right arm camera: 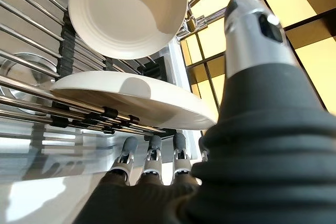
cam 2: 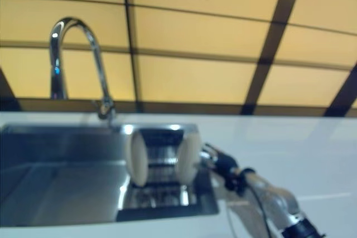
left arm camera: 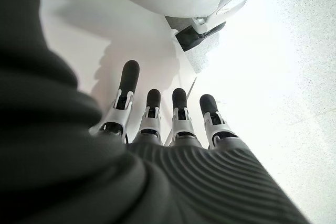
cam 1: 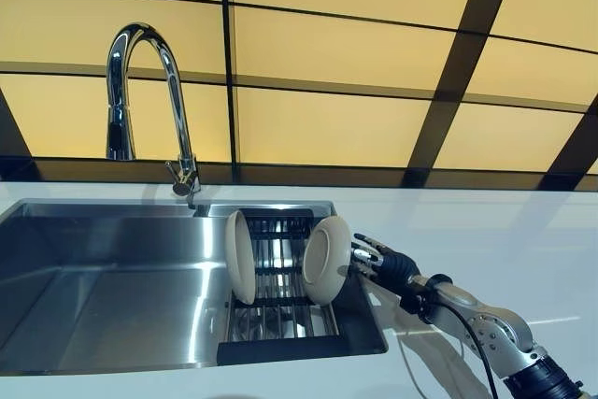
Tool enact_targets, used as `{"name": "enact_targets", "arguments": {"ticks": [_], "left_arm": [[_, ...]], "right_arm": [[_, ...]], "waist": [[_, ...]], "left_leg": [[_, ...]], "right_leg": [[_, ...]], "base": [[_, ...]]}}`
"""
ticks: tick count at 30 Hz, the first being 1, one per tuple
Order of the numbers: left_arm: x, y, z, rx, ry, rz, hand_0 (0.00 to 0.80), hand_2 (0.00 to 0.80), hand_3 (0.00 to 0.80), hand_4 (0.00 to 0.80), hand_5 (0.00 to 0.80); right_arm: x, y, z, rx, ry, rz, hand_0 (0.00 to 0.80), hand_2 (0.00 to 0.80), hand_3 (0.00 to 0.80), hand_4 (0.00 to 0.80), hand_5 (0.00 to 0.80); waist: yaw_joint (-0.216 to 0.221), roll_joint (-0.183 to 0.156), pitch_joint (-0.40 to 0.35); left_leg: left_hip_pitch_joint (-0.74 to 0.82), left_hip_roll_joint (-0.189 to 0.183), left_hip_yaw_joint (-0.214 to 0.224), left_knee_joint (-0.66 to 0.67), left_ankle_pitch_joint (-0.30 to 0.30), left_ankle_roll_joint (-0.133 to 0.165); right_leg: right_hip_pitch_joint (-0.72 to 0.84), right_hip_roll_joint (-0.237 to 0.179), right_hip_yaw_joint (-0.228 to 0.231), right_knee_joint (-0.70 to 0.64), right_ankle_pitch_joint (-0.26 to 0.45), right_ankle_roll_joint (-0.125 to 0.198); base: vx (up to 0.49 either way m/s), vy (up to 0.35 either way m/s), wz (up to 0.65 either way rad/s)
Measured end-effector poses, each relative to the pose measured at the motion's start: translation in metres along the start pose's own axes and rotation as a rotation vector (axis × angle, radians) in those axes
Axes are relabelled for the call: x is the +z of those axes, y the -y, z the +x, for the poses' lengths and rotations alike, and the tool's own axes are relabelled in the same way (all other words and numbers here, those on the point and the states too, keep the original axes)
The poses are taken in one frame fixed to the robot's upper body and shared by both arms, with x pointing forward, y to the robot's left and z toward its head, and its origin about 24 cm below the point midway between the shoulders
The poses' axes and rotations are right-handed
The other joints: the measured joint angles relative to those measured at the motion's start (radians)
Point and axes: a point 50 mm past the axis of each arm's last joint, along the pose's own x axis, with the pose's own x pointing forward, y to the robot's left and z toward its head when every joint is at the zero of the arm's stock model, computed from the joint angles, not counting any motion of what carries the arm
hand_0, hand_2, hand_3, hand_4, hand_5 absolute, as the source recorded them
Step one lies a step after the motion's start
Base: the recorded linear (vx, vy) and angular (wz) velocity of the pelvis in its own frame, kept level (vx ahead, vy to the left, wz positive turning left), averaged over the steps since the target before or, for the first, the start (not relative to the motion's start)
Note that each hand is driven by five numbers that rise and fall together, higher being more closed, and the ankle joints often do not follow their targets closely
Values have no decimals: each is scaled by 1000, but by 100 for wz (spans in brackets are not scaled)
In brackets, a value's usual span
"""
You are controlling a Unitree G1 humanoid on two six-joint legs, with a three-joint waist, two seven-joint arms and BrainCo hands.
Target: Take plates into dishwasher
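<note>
Two white plates stand on edge in a steel wire rack [cam 1: 280, 310] set in the right end of the sink. The left plate [cam 1: 240, 256] is a deeper dish, and its hollow face [right arm camera: 126, 14] looks toward my right hand. The right plate [cam 1: 325, 259] has my right hand [cam 1: 383, 263] just to its right. That hand is open: its straight fingers [right arm camera: 153, 153] lie at the plate's rim [right arm camera: 136, 100] and its thumb stays apart. I cannot tell whether they touch. My left hand [left arm camera: 157, 124] shows only in its wrist view, open and holding nothing.
A steel sink basin [cam 1: 103, 287] lies left of the rack, with a tall chrome tap [cam 1: 140, 91] behind it. White counter [cam 1: 486, 231] spreads to the right. A yellow panelled wall with dark strips rises behind. No dishwasher is in view.
</note>
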Motion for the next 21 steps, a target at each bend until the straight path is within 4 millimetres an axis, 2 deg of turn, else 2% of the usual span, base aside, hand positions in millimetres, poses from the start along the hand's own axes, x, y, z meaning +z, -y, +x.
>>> {"name": "enact_targets", "arguments": {"ticks": [9,21], "left_arm": [[0,0,0,0,0,0,0,0,0,0,0],[0,0,0,0,0,1,0,0,0,0,0]], "right_arm": [[-9,-1,0,4,-34,3,0,0,0,0,0],[-10,-1,1,-14,-37,3,0,0,0,0,0]], "waist": [[0,0,0],[0,-1,1]], "left_leg": [[0,0,0,0,-1,2],[2,0,-2,0,-2,2]], "right_leg": [[1,0,0,0,0,0],[3,0,-2,0,0,0]], "base": [[0,0,0],[0,0,0]]}}
